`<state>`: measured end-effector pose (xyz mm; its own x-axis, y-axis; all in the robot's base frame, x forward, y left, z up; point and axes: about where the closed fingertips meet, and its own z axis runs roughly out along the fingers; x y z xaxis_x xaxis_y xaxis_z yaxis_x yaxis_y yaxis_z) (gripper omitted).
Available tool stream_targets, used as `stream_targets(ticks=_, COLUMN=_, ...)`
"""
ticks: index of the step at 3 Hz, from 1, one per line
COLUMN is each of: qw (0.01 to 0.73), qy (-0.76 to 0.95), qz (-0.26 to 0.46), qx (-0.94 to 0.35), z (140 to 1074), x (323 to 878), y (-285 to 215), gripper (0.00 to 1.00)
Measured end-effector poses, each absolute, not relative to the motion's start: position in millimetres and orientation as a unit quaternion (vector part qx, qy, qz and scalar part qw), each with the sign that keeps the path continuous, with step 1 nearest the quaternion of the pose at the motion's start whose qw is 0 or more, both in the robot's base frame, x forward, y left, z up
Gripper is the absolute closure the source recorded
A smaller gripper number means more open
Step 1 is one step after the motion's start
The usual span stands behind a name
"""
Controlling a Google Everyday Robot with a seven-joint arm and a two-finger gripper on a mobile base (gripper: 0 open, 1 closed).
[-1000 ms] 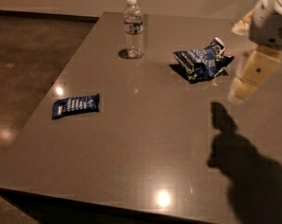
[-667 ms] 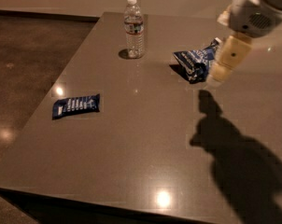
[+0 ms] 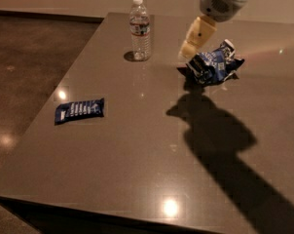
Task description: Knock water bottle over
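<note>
Mostly the view is filled by a grey-brown bench (image 3: 137, 145), with dark floor (image 3: 25, 57) beyond its left edge. Across the right half of the bench lies the arm's long shadow (image 3: 215, 130), running from the near right corner toward the far middle. The arm comes in from the far right top, and its cream gripper (image 3: 188, 48) points down and left. It hangs above the bench just left of a crumpled blue bag (image 3: 212, 67) and holds nothing. The gripper is open. The water bottle (image 3: 140, 30) stands upright at the far side, left of the gripper and apart from it. A flat blue packet (image 3: 80, 110) lies near the left edge.
</note>
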<state>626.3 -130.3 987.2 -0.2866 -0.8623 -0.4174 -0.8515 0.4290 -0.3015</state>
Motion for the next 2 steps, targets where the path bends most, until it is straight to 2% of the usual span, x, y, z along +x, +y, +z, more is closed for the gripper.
stream_targets(ticks=2, qw=0.304, qy=0.826, qz=0.015, qx=-0.474, z=972.6, x=694.5, y=-67.7, gripper=0.00)
